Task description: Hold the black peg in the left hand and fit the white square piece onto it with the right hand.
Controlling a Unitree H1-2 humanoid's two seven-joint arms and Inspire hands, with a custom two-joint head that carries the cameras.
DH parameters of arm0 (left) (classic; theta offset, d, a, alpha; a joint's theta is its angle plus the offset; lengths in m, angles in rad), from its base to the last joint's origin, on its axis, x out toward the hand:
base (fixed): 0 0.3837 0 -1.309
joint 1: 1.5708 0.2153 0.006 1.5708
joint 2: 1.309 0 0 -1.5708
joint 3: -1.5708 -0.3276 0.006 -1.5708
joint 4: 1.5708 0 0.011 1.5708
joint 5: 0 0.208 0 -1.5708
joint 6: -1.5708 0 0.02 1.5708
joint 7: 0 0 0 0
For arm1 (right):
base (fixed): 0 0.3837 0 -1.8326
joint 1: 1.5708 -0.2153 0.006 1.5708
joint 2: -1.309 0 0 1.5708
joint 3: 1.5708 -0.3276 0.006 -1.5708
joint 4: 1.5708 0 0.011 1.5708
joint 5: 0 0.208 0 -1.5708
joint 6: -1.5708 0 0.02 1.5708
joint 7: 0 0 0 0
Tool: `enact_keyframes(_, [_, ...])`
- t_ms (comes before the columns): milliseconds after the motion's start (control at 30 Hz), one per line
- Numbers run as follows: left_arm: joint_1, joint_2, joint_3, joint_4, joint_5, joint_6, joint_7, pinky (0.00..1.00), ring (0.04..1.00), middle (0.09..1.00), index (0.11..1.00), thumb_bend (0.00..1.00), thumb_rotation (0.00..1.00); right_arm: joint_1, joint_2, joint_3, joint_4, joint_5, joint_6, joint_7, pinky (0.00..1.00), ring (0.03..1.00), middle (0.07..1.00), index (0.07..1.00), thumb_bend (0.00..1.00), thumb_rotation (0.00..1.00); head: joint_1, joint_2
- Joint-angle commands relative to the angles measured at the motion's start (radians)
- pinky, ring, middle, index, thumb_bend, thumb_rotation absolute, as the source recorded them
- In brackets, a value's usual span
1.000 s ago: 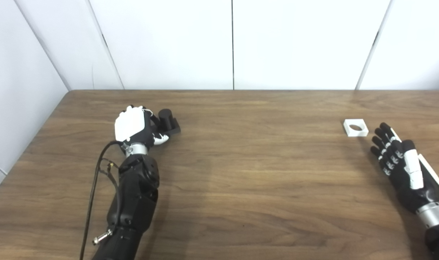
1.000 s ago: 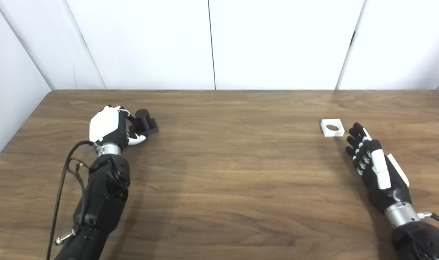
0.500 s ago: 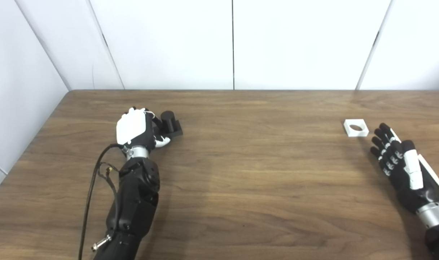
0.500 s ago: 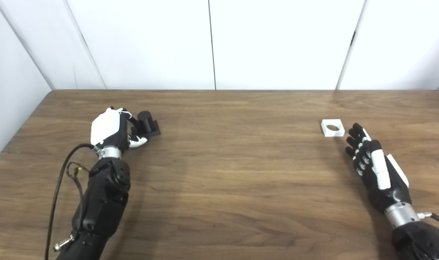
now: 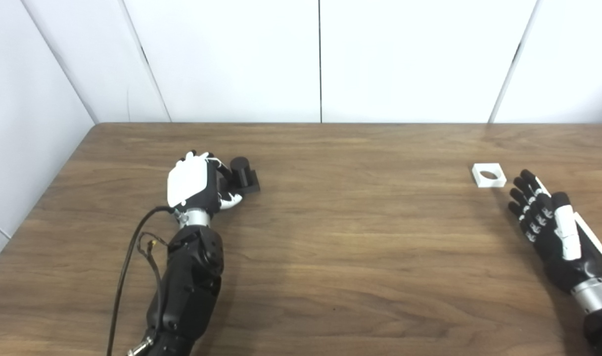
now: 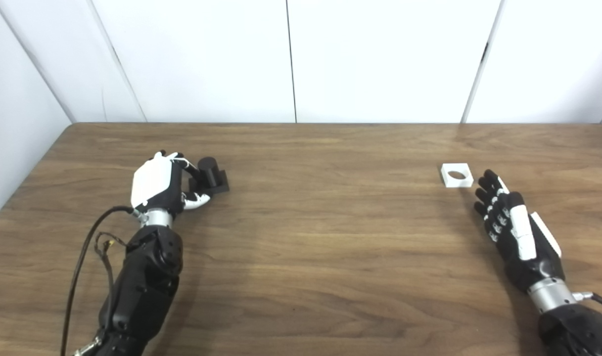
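The black peg (image 5: 242,173), a short cylinder on a square base, is gripped by the left hand (image 5: 194,184) on the left part of the desk (image 5: 350,237); fingers are closed on the base's near side, w/ the peg upright and its base apparently at the surface. Whether it is lifted clear can't be told. The right hand (image 5: 548,217) is seen open, fingers extended and apart, nothing held, lying just beside the white square piece (image 5: 488,175), which sits flat on the desk's right part w/ its round hole facing up. Peg and piece are well apart.

Step in hand, as judged: the grasped peg is being moved toward the desk's middle while the white piece is not yet picked up. For this to be done well, the peg should be kept vertical and pinched by the base only, so the cylinder top is left free. The white piece is best taken by two opposite edges, hole left uncovered, kept level. Both should then be brought toward the middle, hole centred over the cylinder before being lowered; a tilted piece would probably jam.

Surface: dark wood-grain desk, matte, nothing else visible on it. Room: plain white wall panels w/ dark seams behind and at left. A black cable (image 5: 127,262) is seen alongside the left forearm.
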Motion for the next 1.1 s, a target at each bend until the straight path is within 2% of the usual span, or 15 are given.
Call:
enact_keyframes(0, [0.001,-0.003,-0.022,-0.030,-0.002,0.005,-0.019,0.98,1.000,0.911,0.488,0.52,0.06,0.044,0.022,0.012,0.019,0.006,0.003,-0.003,1.00,1.000,1.000,1.000,0.69,0.96,0.000,0.001])
enact_keyframes(333, [0.046,-0.016,-0.089,-0.091,0.016,0.005,-0.037,0.95,1.000,0.912,0.490,0.52,0.06,0.040,0.022,0.014,0.024,0.015,-0.004,0.008,1.00,1.000,1.000,1.000,0.69,0.95,-0.005,0.006])
enact_keyframes(767, [0.112,-0.034,-0.175,-0.159,0.036,0.000,-0.041,0.98,1.000,0.904,0.490,0.52,0.06,0.039,0.020,0.019,0.023,0.009,-0.007,0.007,1.00,1.000,1.000,1.000,0.73,0.94,-0.012,0.009])
enact_keyframes(1067, [0.160,-0.050,-0.215,-0.226,0.034,-0.012,-0.062,0.98,1.000,0.909,0.491,0.52,0.06,0.044,0.025,0.026,0.004,-0.007,0.006,-0.006,1.00,1.000,1.000,1.000,0.70,0.97,-0.023,0.011])
